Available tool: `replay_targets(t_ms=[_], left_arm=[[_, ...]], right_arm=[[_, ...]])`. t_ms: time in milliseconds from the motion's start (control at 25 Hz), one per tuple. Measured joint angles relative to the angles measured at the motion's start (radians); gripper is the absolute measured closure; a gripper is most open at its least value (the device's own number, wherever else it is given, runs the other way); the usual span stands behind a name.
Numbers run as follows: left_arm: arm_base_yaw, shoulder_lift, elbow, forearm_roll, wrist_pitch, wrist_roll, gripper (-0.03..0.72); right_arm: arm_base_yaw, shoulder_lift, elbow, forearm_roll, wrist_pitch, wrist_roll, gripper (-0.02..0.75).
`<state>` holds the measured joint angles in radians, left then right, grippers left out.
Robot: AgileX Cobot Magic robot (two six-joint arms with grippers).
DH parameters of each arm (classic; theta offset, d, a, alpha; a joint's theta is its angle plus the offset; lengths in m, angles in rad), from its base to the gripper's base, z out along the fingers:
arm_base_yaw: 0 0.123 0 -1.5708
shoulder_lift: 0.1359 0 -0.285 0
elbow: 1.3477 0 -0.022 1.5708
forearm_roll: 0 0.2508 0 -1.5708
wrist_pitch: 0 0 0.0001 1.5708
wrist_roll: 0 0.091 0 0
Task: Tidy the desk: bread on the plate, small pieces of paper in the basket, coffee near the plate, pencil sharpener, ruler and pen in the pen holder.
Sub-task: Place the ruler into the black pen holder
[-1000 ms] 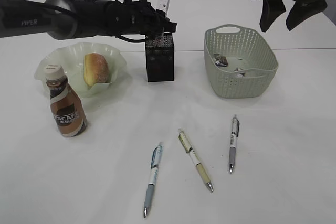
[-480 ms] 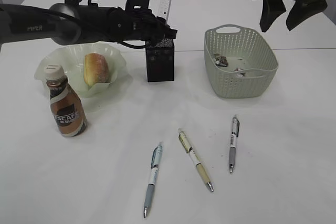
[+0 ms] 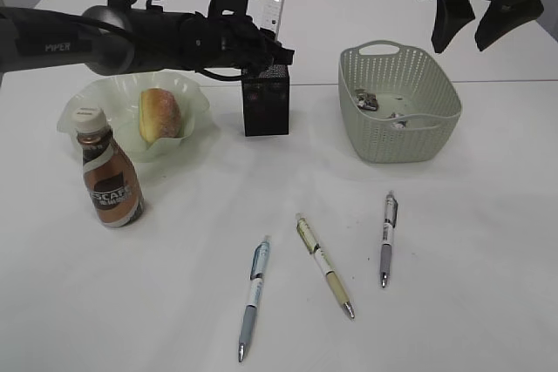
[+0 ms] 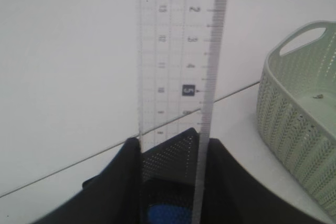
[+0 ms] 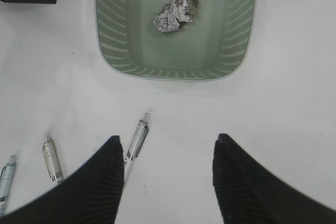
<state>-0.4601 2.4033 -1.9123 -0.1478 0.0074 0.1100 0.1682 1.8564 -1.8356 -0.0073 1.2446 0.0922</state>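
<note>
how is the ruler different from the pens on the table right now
The ruler stands nearly upright, its lower end in the black pen holder, gripped by the left gripper; the three pens lie flat on the bare table, untouched. The ruler is a flat, clear strip with printed numbers; the pens are slim, round barrels with metal tips. The ruler sits at the back, the pens at the front. All are desk items bound for the holder.

Exterior slants down; wrists close (all sharing the basket (image 3: 399,119))
</note>
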Motion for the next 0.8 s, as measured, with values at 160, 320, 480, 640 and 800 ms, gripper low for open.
replay_targets(t_ms=[160, 320, 480, 640, 800], left_arm=[[0.000, 0.000, 0.000, 0.000, 0.000, 0.000, 0.409], [0.000, 0.000, 0.000, 0.000, 0.000, 0.000, 0.377], [0.000, 0.000, 0.000, 0.004, 0.000, 0.000, 0.340], [0.000, 0.000, 0.000, 0.004, 0.013, 0.000, 0.320], [0.000, 0.000, 0.000, 0.004, 0.025, 0.000, 0.317]], right_arm=[[0.000, 0.000, 0.000, 0.000, 0.000, 0.000, 0.336], [0.000, 0.000, 0.000, 0.000, 0.000, 0.000, 0.336], [0.000, 0.000, 0.000, 0.000, 0.000, 0.000, 0.336], [0.000, 0.000, 0.000, 0.000, 0.000, 0.000, 0.333], [0.000, 0.000, 0.000, 0.000, 0.000, -0.002, 0.333]])
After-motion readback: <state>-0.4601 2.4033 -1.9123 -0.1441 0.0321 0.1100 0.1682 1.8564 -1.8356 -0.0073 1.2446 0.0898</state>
